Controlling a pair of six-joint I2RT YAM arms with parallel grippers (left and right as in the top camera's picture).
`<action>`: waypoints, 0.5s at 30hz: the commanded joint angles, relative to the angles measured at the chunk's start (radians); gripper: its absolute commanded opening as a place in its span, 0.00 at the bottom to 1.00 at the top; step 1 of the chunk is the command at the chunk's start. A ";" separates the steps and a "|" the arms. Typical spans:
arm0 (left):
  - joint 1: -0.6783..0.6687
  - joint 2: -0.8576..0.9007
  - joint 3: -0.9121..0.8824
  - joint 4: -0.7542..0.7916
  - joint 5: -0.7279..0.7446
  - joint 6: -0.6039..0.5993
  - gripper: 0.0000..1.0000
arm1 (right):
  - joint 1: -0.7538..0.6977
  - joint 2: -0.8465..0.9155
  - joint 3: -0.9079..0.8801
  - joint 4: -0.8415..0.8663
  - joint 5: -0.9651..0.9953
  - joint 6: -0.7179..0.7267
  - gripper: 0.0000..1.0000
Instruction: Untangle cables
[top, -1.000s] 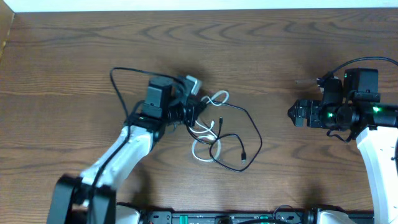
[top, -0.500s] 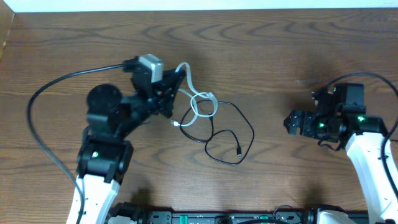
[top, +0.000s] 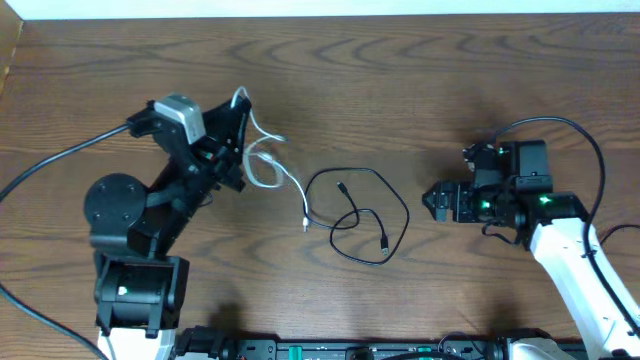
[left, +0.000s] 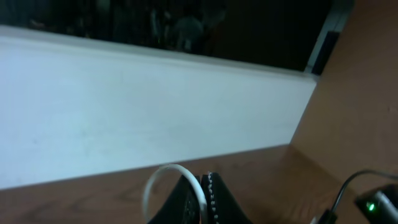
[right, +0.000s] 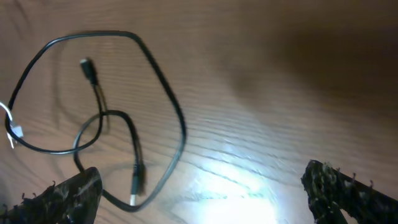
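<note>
High above the table (top: 480, 80), the left gripper (left: 204, 199) is clenched on the white cable (top: 290, 180). The wrist view cuts its fingers off at the bottom edge, hiding the exact grip. The cable trails down to a plug just beside the black cable (top: 395, 195), which lies looped at mid-table; whether they touch is unclear. The right gripper (top: 434, 200) stands released, near the loop's right side.

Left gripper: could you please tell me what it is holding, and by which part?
The left gripper pinches the white cable near its looped upper end.
</note>
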 joint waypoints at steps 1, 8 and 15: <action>0.006 -0.016 0.049 0.017 -0.013 -0.036 0.08 | 0.045 0.000 -0.003 0.023 -0.024 0.010 0.99; 0.004 0.005 0.055 0.053 -0.001 -0.160 0.08 | 0.100 0.000 -0.003 0.048 -0.024 0.009 0.99; -0.088 0.138 0.054 0.063 0.063 -0.166 0.08 | 0.113 0.000 -0.003 0.068 -0.083 -0.019 0.99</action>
